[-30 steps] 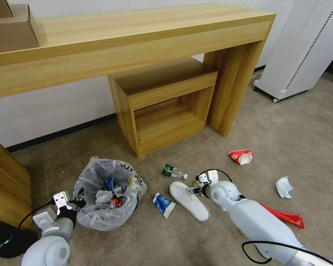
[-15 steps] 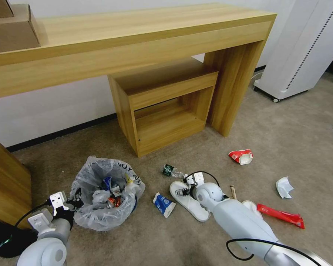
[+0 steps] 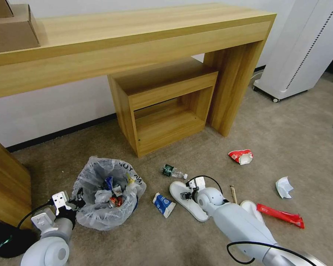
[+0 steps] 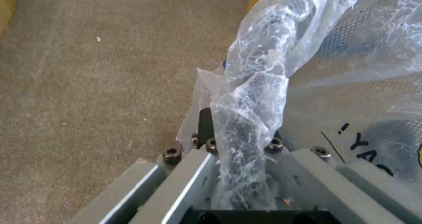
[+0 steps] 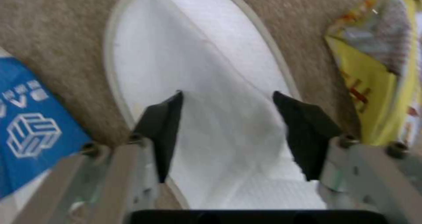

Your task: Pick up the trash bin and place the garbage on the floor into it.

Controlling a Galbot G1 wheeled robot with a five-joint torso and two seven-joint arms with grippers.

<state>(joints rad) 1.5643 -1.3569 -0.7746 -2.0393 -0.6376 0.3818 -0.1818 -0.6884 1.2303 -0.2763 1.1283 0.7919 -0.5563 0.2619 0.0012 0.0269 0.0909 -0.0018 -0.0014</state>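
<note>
Black letters on the trash bin's clear bag read roughly "NOY", partly creased, while the blue paper scrap shows only a white logo and unreadable letters.

Beige carpet floor. Clear crinkly bag with black letters around the blue trash bin, lower left. White slipper at lower middle. Blue-and-white paper scrap beside it. Red wrapper at lower right. Green label on clear bottle. Light wood-grain desk up top.

Hidden under the bag: left end effector fingertips. Cut off at frame edge: slipper heel, blue wrapper.
</note>
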